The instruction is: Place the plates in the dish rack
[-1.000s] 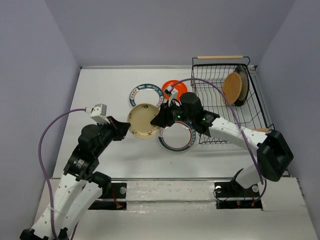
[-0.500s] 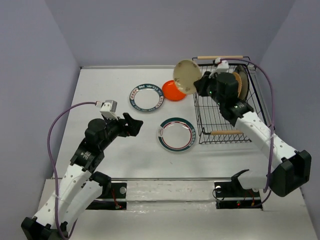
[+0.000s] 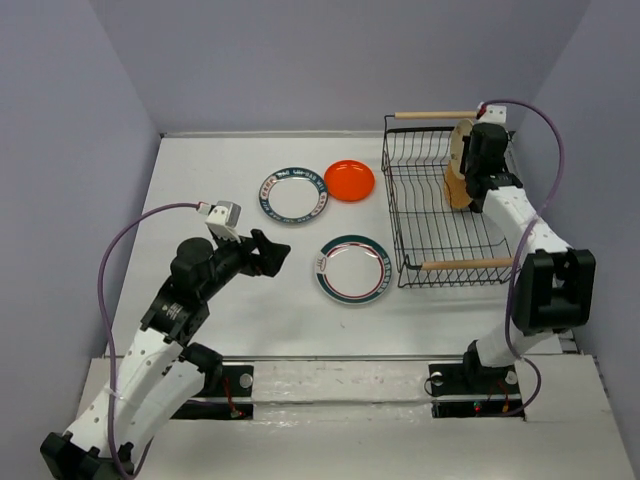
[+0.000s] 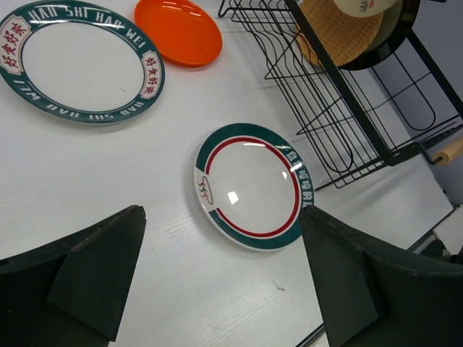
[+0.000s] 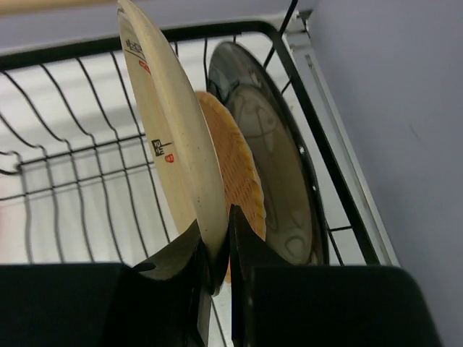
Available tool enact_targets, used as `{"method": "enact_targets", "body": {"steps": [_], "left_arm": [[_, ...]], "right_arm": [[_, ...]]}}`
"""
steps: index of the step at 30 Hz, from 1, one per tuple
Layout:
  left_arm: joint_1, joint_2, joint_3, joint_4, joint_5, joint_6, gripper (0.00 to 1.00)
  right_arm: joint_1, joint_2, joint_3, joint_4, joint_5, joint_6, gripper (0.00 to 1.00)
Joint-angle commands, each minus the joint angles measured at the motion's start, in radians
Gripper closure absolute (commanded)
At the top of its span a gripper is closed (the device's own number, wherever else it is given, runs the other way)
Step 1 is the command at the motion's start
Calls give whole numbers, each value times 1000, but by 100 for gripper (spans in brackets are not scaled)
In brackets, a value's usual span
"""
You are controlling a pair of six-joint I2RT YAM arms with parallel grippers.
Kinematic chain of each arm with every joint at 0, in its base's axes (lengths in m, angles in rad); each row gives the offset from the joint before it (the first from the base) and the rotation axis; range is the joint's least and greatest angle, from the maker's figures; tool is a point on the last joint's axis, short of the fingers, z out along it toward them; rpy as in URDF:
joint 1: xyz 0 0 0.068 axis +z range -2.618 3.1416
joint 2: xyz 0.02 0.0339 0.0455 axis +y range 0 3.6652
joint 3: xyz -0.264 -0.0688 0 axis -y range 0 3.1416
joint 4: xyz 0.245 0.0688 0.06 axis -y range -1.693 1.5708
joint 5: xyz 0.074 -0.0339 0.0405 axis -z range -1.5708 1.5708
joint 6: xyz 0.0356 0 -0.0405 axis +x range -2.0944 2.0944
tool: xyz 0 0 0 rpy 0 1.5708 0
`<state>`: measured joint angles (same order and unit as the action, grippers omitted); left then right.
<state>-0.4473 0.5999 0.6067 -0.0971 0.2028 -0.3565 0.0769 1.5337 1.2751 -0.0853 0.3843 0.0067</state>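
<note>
The black wire dish rack (image 3: 387, 200) stands at the right of the table. My right gripper (image 3: 478, 150) is above its far right corner, shut on the lower edge of a beige plate (image 5: 170, 144) held upright on edge. Right behind that plate stand a woven tan plate (image 5: 235, 177) and a dark plate (image 5: 278, 181). On the table lie an orange plate (image 3: 349, 180), a white plate with a green lettered rim (image 3: 293, 194) and a white plate with a green and red rim (image 3: 353, 268). My left gripper (image 3: 272, 252) hovers open, left of that last plate (image 4: 249, 186).
A wooden dowel handle (image 3: 440, 115) runs along the rack's far end and another (image 3: 468, 264) along its near end. The grey wall stands just right of the rack. A purple cable (image 3: 130, 240) loops off my left wrist.
My right gripper closed on the beige plate at the table's middle and carried it up and right into the rack. My left gripper opened off that plate and stayed near the middle.
</note>
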Motion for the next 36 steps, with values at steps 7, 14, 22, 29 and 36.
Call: {"method": "enact_targets", "body": {"steps": [7,14,22,29,36], "left_arm": [[-24,14,47,46,9,19,1],[-25,37,45,46,12,17,1],[-25,63,48,50,21,14,1],[-24,80,48,48,32,11,1],[-24,136,45,24,21,-15,1]], "right_arm": [[-20,196,102,48,-7,-93,93],[-38,253,95,48,-4,-90,93],[-48,275,58,48,-56,-44,93],[-48,270,14,52,-59,-19,85],[-48,244,1,50,-44,-10,58]]}}
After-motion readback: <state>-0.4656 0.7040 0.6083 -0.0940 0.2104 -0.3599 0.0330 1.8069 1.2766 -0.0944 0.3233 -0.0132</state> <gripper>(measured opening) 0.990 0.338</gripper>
